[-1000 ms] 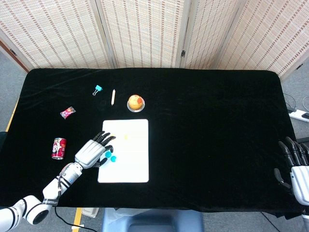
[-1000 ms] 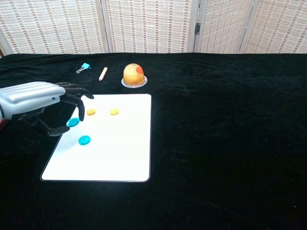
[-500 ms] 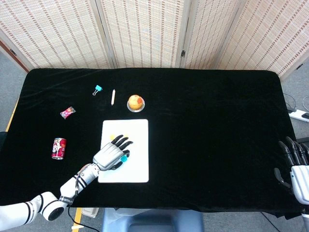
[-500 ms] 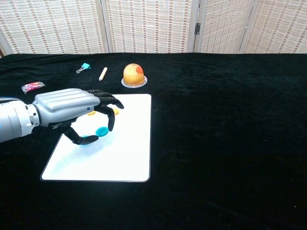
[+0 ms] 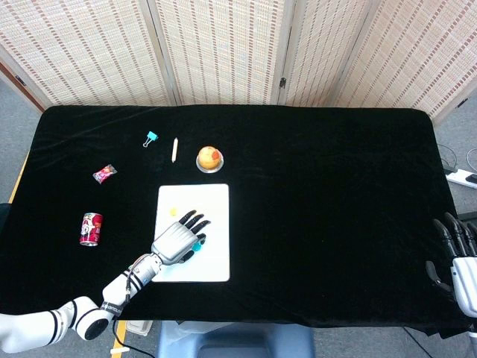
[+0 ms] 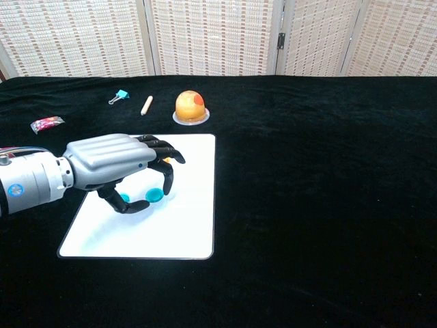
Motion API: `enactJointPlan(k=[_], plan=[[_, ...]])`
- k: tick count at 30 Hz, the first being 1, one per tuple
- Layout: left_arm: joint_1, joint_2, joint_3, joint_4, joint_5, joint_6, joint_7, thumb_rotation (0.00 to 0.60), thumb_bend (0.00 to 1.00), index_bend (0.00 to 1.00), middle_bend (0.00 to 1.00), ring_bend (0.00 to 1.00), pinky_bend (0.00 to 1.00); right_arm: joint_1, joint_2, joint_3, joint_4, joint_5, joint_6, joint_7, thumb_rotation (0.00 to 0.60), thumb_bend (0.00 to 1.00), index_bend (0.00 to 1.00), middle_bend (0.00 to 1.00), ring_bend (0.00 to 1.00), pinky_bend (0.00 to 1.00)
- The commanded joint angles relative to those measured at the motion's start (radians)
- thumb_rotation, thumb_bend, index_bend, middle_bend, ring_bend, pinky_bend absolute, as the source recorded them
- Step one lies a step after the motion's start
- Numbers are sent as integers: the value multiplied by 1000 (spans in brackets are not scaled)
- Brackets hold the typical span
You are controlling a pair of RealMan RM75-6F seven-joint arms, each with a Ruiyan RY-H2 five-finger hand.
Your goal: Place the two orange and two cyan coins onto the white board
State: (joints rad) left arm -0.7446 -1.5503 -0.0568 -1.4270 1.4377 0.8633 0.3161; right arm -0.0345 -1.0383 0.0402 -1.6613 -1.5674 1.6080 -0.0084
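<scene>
Woven folding screen [image 5: 223, 52] behind black-draped table [image 5: 335, 209]; grey floor [image 5: 15, 119].

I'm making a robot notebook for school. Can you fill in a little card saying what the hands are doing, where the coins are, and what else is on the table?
left hand: over the white board, pinching a cyan coin
other cyan coin: on the board, partly hidden under the hand
orange coins: one shows on the board; the other mostly hidden by the hand
right hand: at the table's right edge, holding nothing
also on table: blue clip, candy wrapper, red can
</scene>
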Motion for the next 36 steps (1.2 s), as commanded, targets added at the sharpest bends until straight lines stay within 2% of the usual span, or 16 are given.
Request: enactJointPlan(k=[1, 8, 11, 15, 21, 26, 31, 36], plan=[[-1, -4, 3, 0, -10, -1, 14, 600, 465, 461, 133, 0, 0, 0, 0, 0, 1, 0, -1, 2, 600, 467, 0, 0, 0, 0], [0, -1, 11, -7, -32, -1, 35, 600, 465, 357, 110, 0, 0, -2, 1, 0, 3, -1, 2, 4, 600, 467, 0, 0, 0, 0], [2, 13, 12, -29, -31, 5, 18, 600, 463, 280, 99, 0, 0, -3, 1, 0, 3, -2, 3, 5, 600, 468, 0, 0, 0, 0], [10, 46, 5, -76, -22, 34, -14, 600, 462, 231, 91, 0, 0, -3, 1, 2, 5, 0, 3, 8, 600, 468, 0, 0, 0, 0], [60, 147, -56, -149, -49, 146, -132, 600, 462, 230, 90, 0, 0, -4, 13, 7, 4, 2, 10, 14, 600, 467, 0, 0, 0, 0], [122, 237, -96, -160, -110, 226, -205, 600, 462, 236, 90, 0, 0, 2, 32, 4, 6, 2, -8, 36, 600, 468, 0, 0, 0, 0], [190, 320, -110, -153, -178, 280, -243, 600, 463, 233, 90, 0, 0, 13, 49, 12, 15, 2, -15, 72, 600, 468, 0, 0, 0, 0], [268, 379, -102, -133, -232, 340, -249, 600, 463, 222, 90, 0, 0, 27, 62, 12, 30, 7, -44, 112, 600, 468, 0, 0, 0, 0]])
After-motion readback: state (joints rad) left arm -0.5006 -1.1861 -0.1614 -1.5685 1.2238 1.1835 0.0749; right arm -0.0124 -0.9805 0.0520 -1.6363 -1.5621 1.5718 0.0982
